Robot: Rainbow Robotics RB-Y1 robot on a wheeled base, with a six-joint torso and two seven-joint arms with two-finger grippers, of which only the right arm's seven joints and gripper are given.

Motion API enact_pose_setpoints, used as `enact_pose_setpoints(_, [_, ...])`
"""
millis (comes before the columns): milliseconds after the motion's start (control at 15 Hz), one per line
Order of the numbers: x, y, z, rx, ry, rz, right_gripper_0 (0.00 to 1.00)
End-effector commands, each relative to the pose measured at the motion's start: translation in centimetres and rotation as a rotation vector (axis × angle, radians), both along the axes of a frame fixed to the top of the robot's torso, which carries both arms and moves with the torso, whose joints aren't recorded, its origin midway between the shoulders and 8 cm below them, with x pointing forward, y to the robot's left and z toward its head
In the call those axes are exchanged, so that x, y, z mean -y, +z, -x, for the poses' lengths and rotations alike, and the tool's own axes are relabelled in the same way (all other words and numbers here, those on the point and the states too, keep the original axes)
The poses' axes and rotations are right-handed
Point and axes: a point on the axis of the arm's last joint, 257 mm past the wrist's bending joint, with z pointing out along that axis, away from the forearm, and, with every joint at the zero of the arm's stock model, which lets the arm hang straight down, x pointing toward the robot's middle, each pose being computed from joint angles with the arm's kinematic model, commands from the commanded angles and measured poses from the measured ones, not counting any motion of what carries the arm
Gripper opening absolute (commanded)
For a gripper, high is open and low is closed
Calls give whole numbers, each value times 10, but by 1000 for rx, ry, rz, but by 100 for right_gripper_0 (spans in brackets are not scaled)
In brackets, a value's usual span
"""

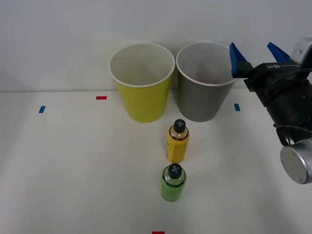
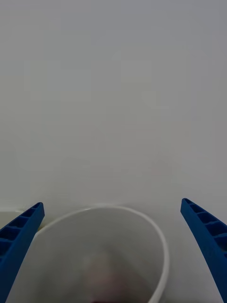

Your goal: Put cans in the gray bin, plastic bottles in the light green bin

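While the right hand (image 1: 259, 53) gapes wide beside the gray bin (image 1: 204, 92) — tapered, white-rimmed, pale inside.

1. Illumination: bright, even and diffuse across the white desk (image 1: 73, 170) in the front view.
2. Shadows: faint, soft-edged patches beside the yellow bottle (image 1: 178, 141) and green bottle (image 1: 173, 183).
3. Glare: small highlights on both bottle shoulders.
4. Wrist view: pale, hazy and low in contrast; gray bin (image 2: 161, 246) rim soft, its inside dim and indistinct.
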Motion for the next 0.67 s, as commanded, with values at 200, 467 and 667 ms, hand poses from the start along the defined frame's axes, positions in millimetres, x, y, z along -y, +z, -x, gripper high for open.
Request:
enact_pose_setpoints(200, [19, -42, 70, -44, -82, 67, 100])
enact_pose_setpoints(467, [34, -99, 108, -124, -124, 119, 100])
enact_pose_setpoints(667, [43, -131, 134, -197, -133, 92, 100])
